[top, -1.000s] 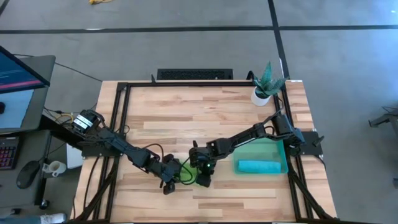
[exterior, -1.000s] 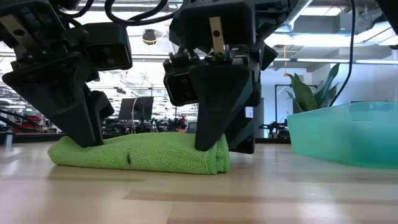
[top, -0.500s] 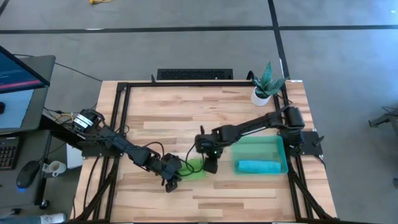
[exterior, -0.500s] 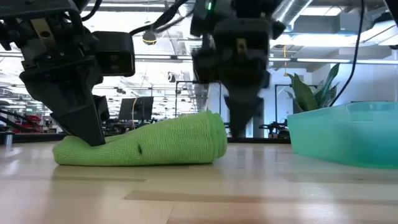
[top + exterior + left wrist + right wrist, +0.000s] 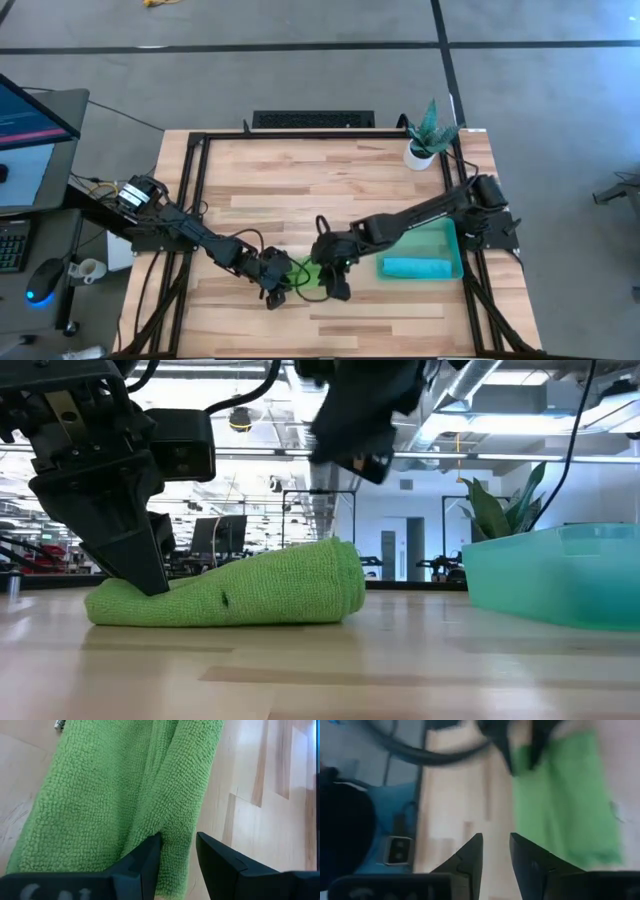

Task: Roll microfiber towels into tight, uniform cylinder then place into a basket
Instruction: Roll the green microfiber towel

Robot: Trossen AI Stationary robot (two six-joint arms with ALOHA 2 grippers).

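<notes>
The lime green microfiber towel lies rolled on the wood table, between my two grippers in the high view. My left gripper is part open at the roll's left end, also in the low view. My right gripper hangs above the roll's right end, open, with only table showing between its fingers. The blue towel lies rolled inside the teal basket at the table's right. My left gripper has a raised ridge of the green towel between its two fingers, at the roll's left end. The fingers slant down onto it from the table's left. The roll lies along the table on its underside.
A small potted plant stands at the table's far right corner, behind the basket. Bare wood spreads across the table's far half and near edge. A black frame rims the table.
My right gripper has come off the green roll's right end and risen well above it, rolling as it went. That end, pressed flat before, has puffed up thicker. The left end has stayed pinned under my left gripper.
</notes>
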